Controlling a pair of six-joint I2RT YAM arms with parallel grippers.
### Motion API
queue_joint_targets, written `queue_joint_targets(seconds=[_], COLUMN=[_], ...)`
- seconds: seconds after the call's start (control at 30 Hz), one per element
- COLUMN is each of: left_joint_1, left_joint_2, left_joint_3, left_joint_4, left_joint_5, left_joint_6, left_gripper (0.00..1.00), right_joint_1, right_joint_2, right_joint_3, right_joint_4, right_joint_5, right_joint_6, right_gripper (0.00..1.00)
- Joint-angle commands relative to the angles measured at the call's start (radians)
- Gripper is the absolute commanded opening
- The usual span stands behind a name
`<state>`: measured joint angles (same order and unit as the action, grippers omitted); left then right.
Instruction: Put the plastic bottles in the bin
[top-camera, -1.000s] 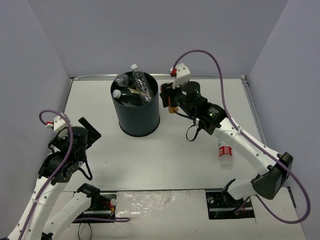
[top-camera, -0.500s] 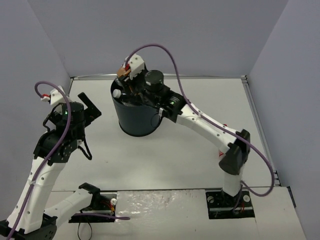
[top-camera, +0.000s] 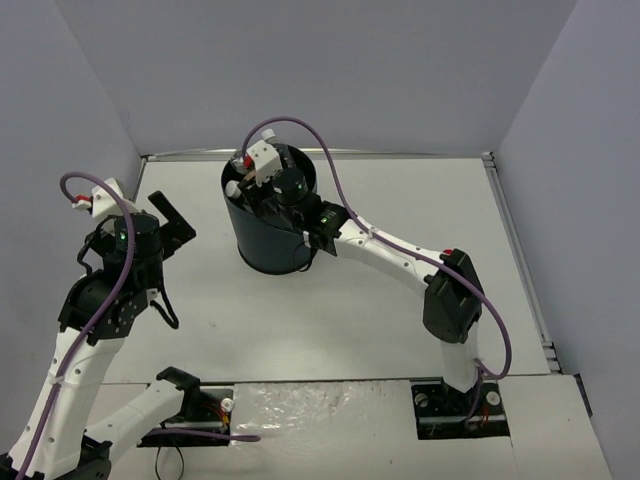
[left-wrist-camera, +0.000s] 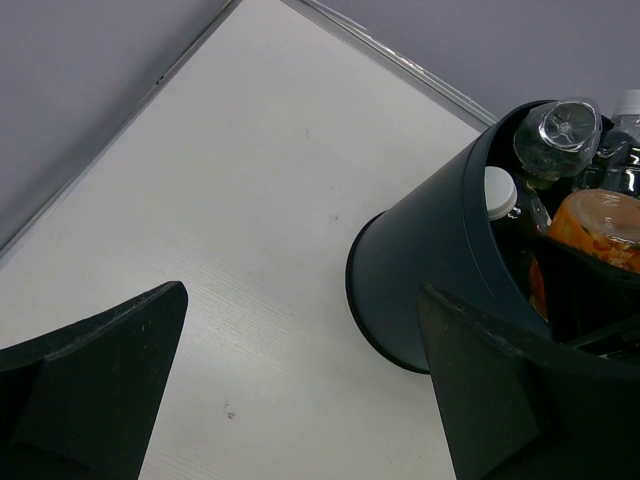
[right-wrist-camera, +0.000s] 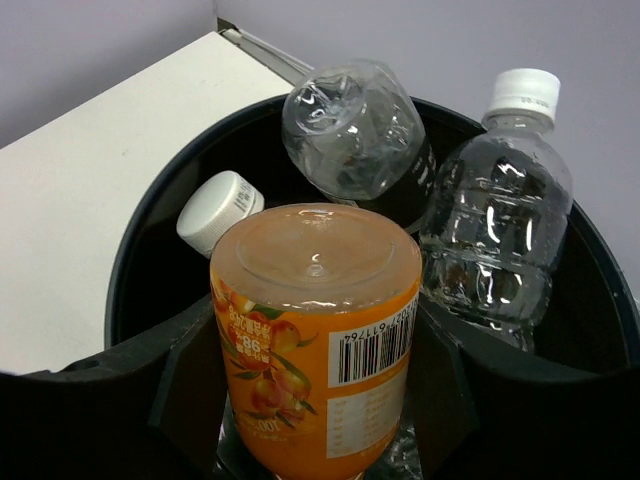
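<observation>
Now over the bin — right gripper pinching orange bottle (left gripper spread).

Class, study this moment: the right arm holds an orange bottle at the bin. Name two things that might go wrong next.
1. The bin is crowded: an upright clear bottle and an upturned bottle reach its rim, so the orange bottle, once released, may lodge on them or topple out.
2. The right gripper sits close to those bottles; withdrawing, it may snag one or nudge the bin.
</observation>
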<state>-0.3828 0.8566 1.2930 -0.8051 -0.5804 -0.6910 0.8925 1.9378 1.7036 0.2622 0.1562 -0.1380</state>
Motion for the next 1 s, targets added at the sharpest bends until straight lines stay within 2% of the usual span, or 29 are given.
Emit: queue_joint_targets(seconds=[0.0, 0.17, 0.43, 0.53, 0.57, 0.63, 0.7, 0.77, 0.8, 0.87, 0.97], left_joint_1=[0.009, 0.009, 0.01, 0.009, 0.009, 0.01, 0.01, 0.011, 0.013, 0.016, 0.019], left_joint_2=[0.005, 0.017, 0.021, 0.021, 0.021, 0.022, 0.022, 0.019, 0.021, 0.028, 0.038], left_joint_3=[0.01, 0.018, 0.022, 0.022, 0.021, 0.012, 0.001, -0.026, -0.034, -0.042, -0.068], left_joint_4=[0.028, 0.024, 0.026, 0.027, 0.028, 0.036, 0.046, 0.087, 0.098, 0.108, 0.144], left_joint_5=[-0.036, -0.02, -0.006, -0.005, -0.003, 0.008, 0.018, 0.026, 0.027, 0.021, 0.03], left_joint_6=[0.0, -0.003, -0.002, -0.001, -0.001, 0.002, 0.008, 0.041, 0.044, 0.049, 0.037], left_gripper=[0.97, 0.97, 0.97, 0.97, 0.97, 0.97, 0.97, 0.97, 0.97, 0.97, 0.97], right_joint_1=[-0.015, -0.017, -0.022, -0.069, -0.102, -0.231, -0.327, -0.488, -0.5, -0.694, -0.939], right_joint_2=[-0.073, -0.106, -0.168, -0.238, -0.249, -0.384, -0.468, -0.574, -0.582, -0.646, -0.65], right_joint_3=[-0.04, -0.025, 0.09, 0.102, 0.093, 0.0, -0.147, -0.258, -0.306, -0.425, -0.557], right_joint_4=[0.036, 0.019, -0.043, -0.088, -0.104, -0.143, -0.179, -0.282, -0.335, -0.449, -0.546], right_joint_5=[0.036, 0.037, 0.051, 0.123, 0.123, 0.137, 0.187, 0.232, 0.227, 0.13, -0.054], right_joint_6=[0.04, 0.056, 0.04, 0.121, 0.154, 0.272, 0.321, 0.371, 0.397, 0.465, 0.476], right_gripper=[0.73, 0.94, 1.0, 1.0, 1.0, 1.0, 1.0, 1.0, 1.0, 1.0, 1.0])
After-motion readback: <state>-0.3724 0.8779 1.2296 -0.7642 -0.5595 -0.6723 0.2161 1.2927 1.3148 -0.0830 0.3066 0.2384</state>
